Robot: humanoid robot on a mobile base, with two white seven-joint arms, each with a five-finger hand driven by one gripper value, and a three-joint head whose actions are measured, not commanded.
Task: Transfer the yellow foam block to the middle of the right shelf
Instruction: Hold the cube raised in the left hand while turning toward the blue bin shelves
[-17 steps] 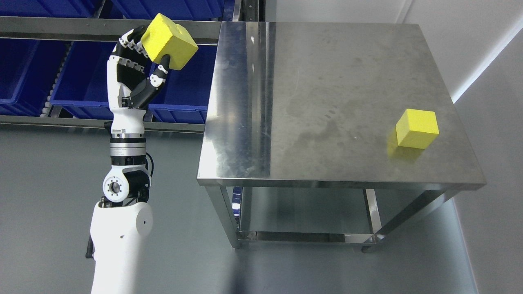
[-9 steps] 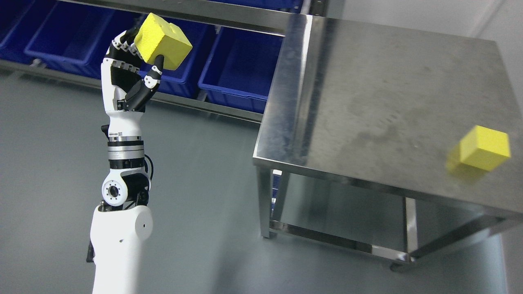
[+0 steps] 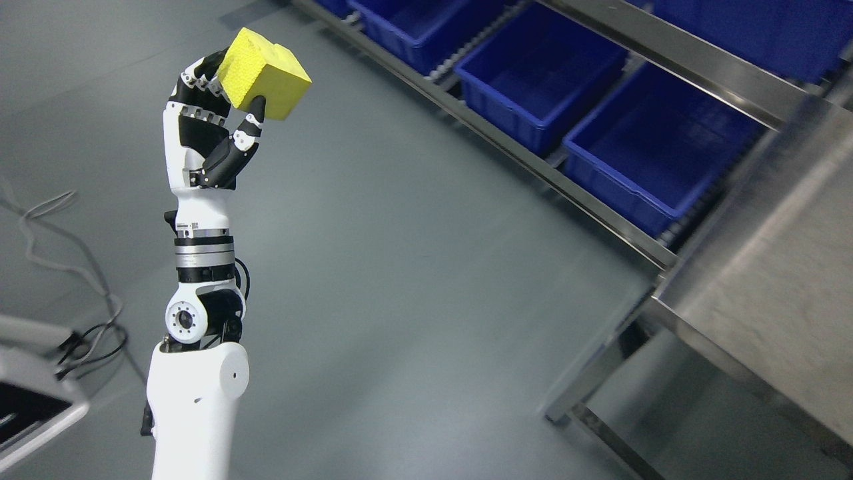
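Observation:
My left hand point(image 3: 223, 110) is raised upright at the upper left, its fingers curled around a yellow foam block point(image 3: 264, 65). The block sits tilted at the fingertips, held between thumb and fingers, over bare grey floor. The white left forearm rises from the bottom edge. A shelf rack point(image 3: 600, 207) with blue bins point(image 3: 540, 73) runs diagonally across the upper right, well away from the hand. The right arm does not show.
A steel table point(image 3: 780, 287) fills the right edge, its leg point(image 3: 586, 373) reaching the floor. Cables point(image 3: 60, 247) trail over the floor at the left. A grey and white device point(image 3: 33, 393) sits at the lower left corner.
The whole picture has swung to the left, so the camera has turned: table and rack slid right, and the second yellow block left the view. The hand keeps its hold on the block.

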